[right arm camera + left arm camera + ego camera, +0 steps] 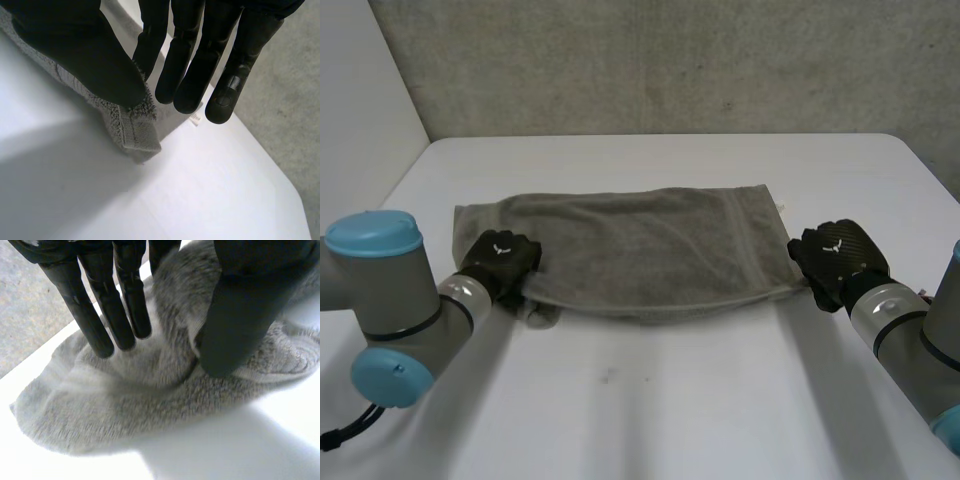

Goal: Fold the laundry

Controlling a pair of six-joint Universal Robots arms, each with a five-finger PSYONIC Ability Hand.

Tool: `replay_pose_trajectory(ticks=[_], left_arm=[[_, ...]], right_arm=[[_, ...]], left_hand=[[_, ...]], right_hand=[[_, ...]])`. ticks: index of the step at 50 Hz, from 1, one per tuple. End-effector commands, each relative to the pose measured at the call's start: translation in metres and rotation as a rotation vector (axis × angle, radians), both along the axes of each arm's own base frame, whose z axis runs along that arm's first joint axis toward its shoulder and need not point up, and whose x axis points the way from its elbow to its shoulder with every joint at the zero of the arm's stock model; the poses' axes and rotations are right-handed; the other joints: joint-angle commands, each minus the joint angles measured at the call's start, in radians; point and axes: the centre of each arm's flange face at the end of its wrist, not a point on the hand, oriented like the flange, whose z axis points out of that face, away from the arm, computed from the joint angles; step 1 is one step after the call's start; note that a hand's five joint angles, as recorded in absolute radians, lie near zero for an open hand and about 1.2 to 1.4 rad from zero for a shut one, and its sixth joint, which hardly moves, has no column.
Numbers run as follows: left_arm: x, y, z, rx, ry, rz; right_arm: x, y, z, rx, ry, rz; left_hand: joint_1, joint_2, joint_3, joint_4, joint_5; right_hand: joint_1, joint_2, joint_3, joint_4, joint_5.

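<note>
Looking down from the head camera, I see the grey towel (640, 250) spread wide across the white counter (670, 400), with the edge of an upper layer showing along its near side. My left hand (500, 262) sits on the towel's near corner at one end. My right hand (835, 258) sits at the near corner of the other end, so the two are well apart with the whole cloth between them. In the left wrist camera the fingers (107, 315) are straight, their tips resting on the pile, while the thumb (240, 315) presses down opposite them. A raised ridge of towel stands between thumb and fingers, so I read this as a pinch on the cloth. In the right wrist camera the thumb (85, 55) bears on the hemmed corner (137, 135) and holds it against the nearest of the straight fingers (182, 60). The corner's tip sticks out just past the thumb, and a small white label (195, 118) shows just beyond the fingertips.
</note>
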Motion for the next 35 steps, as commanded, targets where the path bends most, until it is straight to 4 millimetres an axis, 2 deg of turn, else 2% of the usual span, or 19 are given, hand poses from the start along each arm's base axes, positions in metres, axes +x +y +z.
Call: replay_pose_trajectory(ticks=[1, 3, 6, 8, 12, 14, 18, 25, 35], left_arm=[[0.005, 0.011, 0.03, -0.039, -0.039, -0.013], [0.003, 0.024, 0.042, -0.023, -0.043, -0.027], [0.0, 0.031, 0.048, -0.023, -0.037, -0.037], [-0.006, 0.045, 0.057, -0.023, -0.006, -0.051], [-0.01, 0.056, 0.057, 0.011, 0.054, -0.028], [-0.011, 0.061, 0.058, 0.029, 0.089, 0.004], [-0.007, 0.077, 0.063, 0.076, 0.204, 0.151], [0.006, 0.103, 0.047, 0.186, 0.306, 0.375], [0.011, 0.115, 0.031, 0.247, 0.315, 0.416]], right_arm=[[-0.004, -0.008, 0.008, -0.03, -0.012, -0.024], [-0.012, -0.016, 0.011, -0.04, -0.019, -0.066], [-0.019, -0.02, 0.013, -0.046, -0.02, -0.091], [-0.027, -0.025, 0.013, -0.049, -0.021, -0.119], [-0.031, -0.029, 0.014, -0.055, -0.023, -0.136], [-0.04, -0.035, 0.015, -0.059, -0.023, -0.171], [-0.045, -0.038, 0.015, -0.06, -0.022, -0.187], [-0.045, -0.038, 0.013, -0.051, -0.021, -0.187], [-0.045, -0.038, 0.01, -0.038, -0.034, -0.189]], left_hand=[[-0.374, -0.381, -0.382, -0.38, -0.38], [-0.497, -0.504, -0.505, -0.503, -0.503], [-0.503, -0.51, -0.511, -0.509, -0.509], [-0.503, -0.51, -0.511, -0.509, -0.509], [-0.494, -0.501, -0.502, -0.5, -0.5], [-0.491, -0.498, -0.499, -0.497, -0.497], [-0.483, -0.489, -0.49, -0.489, -0.489], [-0.462, -0.469, -0.47, -0.468, -0.468], [-0.324, -0.331, -0.332, -0.33, -0.33]], right_hand=[[0.446, 0.219, 0.211, 0.203, 0.228], [0.446, 0.219, 0.211, 0.203, 0.228], [0.446, 0.219, 0.211, 0.203, 0.228], [0.446, 0.219, 0.211, 0.203, 0.228], [0.446, 0.219, 0.211, 0.203, 0.228], [0.446, 0.219, 0.211, 0.203, 0.228], [0.446, 0.219, 0.211, 0.203, 0.228], [0.446, 0.219, 0.211, 0.203, 0.228], [0.446, 0.219, 0.211, 0.203, 0.228]])
